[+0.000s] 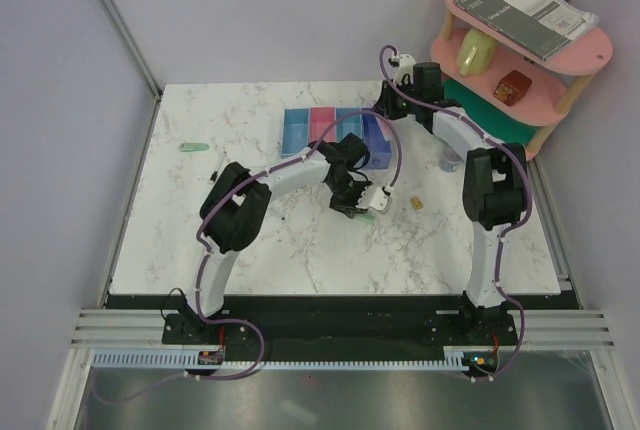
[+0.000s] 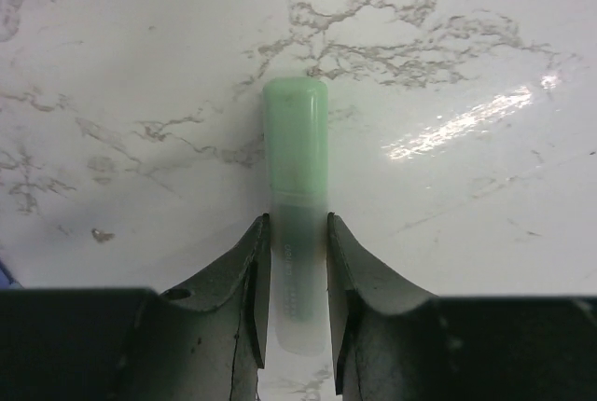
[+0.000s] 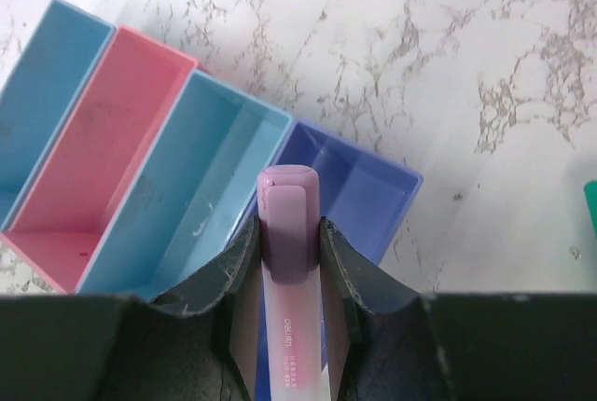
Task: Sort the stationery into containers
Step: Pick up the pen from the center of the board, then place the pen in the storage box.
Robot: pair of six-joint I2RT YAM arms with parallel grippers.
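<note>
Found the left gripper clamped on both sides of the pale green marker, at its frosted barrel, with the green cap pointing away, seen against the marble table. Found the right gripper clamped on the pink-purple marker, rounded cap forward, above the purple-blue tray.
</note>
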